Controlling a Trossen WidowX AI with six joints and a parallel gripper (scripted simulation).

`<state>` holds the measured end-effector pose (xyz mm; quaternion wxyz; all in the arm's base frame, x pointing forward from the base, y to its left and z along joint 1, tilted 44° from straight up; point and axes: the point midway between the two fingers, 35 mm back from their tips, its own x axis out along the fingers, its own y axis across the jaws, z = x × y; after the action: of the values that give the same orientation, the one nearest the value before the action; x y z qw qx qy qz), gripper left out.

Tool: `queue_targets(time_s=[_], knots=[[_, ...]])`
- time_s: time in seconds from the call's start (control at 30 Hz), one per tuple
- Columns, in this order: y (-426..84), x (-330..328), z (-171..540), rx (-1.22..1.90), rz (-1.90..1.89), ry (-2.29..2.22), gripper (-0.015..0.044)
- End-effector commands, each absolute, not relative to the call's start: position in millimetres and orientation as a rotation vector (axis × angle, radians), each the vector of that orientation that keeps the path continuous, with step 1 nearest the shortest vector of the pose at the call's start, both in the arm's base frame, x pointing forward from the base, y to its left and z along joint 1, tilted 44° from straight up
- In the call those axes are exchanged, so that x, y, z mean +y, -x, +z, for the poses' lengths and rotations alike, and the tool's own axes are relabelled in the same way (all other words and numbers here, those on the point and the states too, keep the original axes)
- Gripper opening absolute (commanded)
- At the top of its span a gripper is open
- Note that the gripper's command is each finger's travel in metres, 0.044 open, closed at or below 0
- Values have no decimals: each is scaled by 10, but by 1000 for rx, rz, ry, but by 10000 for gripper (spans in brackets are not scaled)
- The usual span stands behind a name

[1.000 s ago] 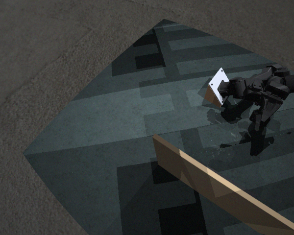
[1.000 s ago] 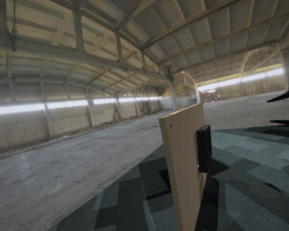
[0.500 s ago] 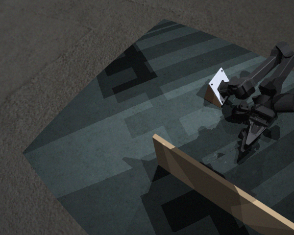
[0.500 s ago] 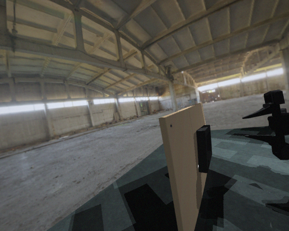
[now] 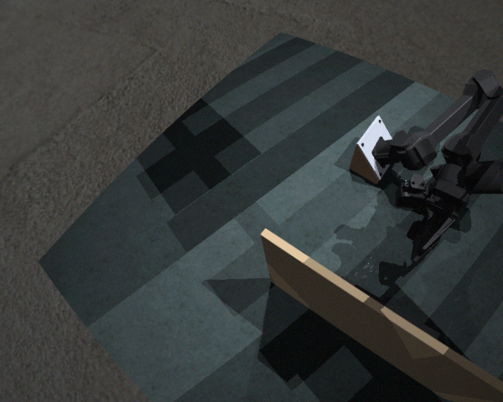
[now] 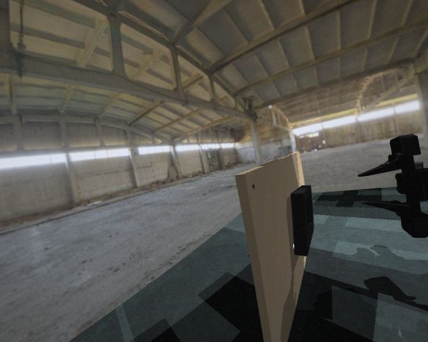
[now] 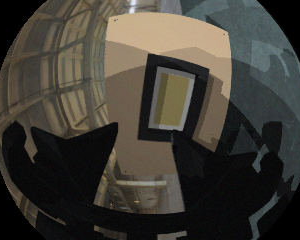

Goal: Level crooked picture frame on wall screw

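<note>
The picture frame has a thick black border around a pale mount and a yellow-olive picture. It hangs on the front of the upright wooden board. The wrist view is rolled, with the ceiling to its left. There the frame is turned against the board's edges; its end toward the bottom of that view sits higher. My gripper is open and empty, one finger above the other, a clear gap in front of the frame. The screw and the notched strip are hidden.
The board stands on a patterned teal table. A white plate with small holes and a brown side stands beside the dark arm in the top view. Shadows of the arm and the board fall across the table.
</note>
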<state>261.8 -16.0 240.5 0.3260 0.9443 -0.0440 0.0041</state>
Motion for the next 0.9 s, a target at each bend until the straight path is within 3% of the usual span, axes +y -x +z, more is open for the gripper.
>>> queue_targets(time_s=[0.0,0.4,0.87], knots=[[-2672,-173,2416,-123,7,-2469,260],[-3397,-237,2431,-124,11,-2468,260],[-3409,-238,2428,-124,11,-2468,260]])
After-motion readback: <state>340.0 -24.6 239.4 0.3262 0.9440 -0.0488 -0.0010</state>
